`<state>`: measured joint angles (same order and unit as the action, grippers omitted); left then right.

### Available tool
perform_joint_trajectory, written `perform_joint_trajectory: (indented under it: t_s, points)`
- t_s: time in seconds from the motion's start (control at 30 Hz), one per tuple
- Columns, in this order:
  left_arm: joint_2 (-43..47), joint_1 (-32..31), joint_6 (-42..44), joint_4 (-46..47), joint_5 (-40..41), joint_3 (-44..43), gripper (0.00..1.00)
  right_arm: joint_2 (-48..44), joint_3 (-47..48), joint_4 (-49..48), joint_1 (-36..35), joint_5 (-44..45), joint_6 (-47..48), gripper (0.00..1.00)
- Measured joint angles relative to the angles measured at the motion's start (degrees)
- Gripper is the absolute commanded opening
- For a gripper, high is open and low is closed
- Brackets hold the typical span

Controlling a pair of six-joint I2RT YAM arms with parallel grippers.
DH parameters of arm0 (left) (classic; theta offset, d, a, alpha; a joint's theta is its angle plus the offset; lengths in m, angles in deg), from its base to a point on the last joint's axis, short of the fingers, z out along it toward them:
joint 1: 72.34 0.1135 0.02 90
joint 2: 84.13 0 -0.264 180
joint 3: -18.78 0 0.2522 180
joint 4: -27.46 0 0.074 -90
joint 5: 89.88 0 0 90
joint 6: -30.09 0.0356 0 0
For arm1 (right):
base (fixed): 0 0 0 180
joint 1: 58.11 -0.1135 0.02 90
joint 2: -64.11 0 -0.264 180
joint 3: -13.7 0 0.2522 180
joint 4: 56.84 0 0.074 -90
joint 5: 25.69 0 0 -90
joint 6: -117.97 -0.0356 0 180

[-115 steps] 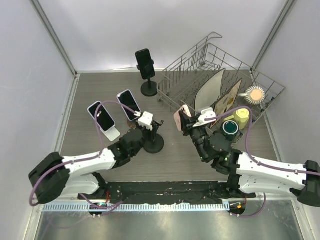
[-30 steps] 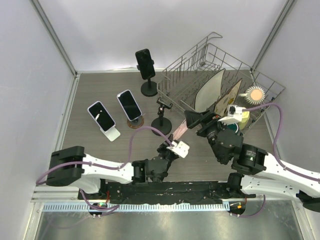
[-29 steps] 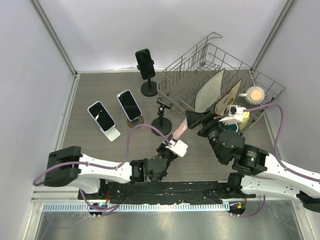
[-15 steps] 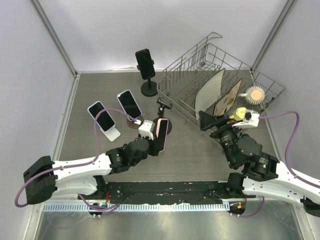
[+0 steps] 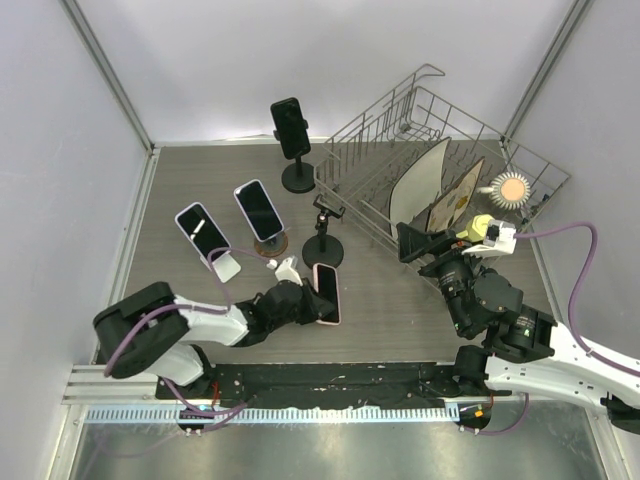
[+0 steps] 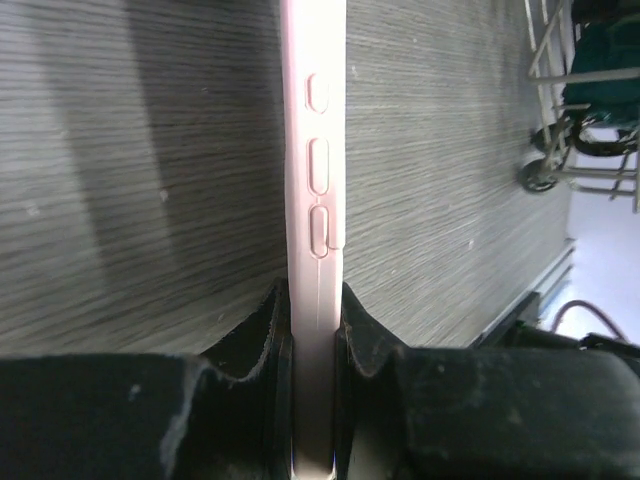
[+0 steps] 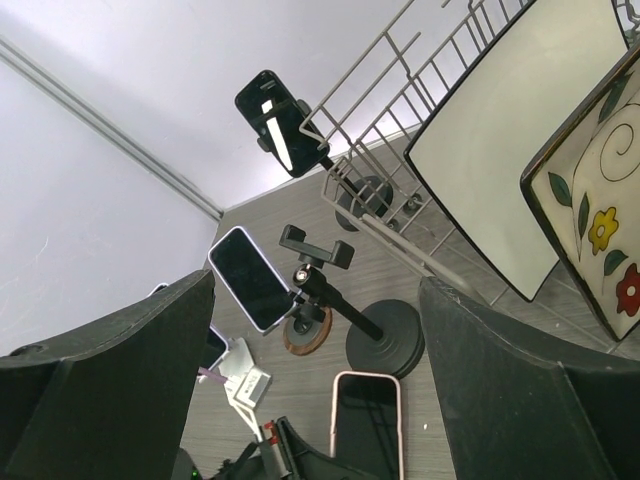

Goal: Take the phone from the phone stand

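Observation:
The pink-cased phone [image 5: 327, 292] lies screen-up and flat on the table, just in front of the round base of the empty black phone stand [image 5: 325, 236]. My left gripper [image 5: 310, 306] is low at the phone's near end and shut on it. The left wrist view shows the phone's pink edge [image 6: 315, 180] with its side buttons pinched between the two black fingers [image 6: 262, 340]. My right gripper [image 5: 418, 241] hovers open to the right of the stand, holding nothing. The right wrist view looks down on the stand's bare clamp [image 7: 315, 250] and the phone [image 7: 366, 420].
A wire dish rack [image 5: 380, 140] with plates and cups fills the back right. Three other phones sit on stands: a black one [image 5: 290, 125] at the back, one [image 5: 258, 208] on a wooden disc, one [image 5: 203, 232] on a white stand.
The left arm swung the phone from the right side to just in front of the stand base and lowered it flat onto the table. The right gripper drew back to the right, now open.

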<state>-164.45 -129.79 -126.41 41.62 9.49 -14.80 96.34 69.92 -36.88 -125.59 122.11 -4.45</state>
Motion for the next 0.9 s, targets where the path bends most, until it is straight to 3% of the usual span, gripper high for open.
perform_joint_trajectory:
  t_s: [0.2, 0.37, 0.6, 0.8, 0.9]
  points:
    - [-12.04, -0.33, -6.62, 12.28, -2.14, -3.48, 0.00, -0.11, -0.15, -0.20, 0.00, -0.11, 0.52, 0.87]
    - [-16.87, -1.77, -8.72, 15.89, -1.92, -6.73, 0.01, -0.72, -0.70, -0.20, 0.00, -0.24, 0.87, 0.87]
    - [-18.75, -4.87, -11.37, 17.59, -0.37, -7.56, 0.46, -0.83, -1.01, -0.24, 0.00, -0.24, 1.07, 0.87]
    - [-18.69, -5.57, -12.55, 18.14, 0.76, -8.00, 0.70, -0.33, -1.01, -0.31, 0.00, -0.28, 1.11, 0.87]
    - [-17.99, -5.73, -12.61, 17.99, 1.31, -8.20, 0.75, -0.22, -1.01, -0.31, 0.00, -0.42, 1.11, 0.87]
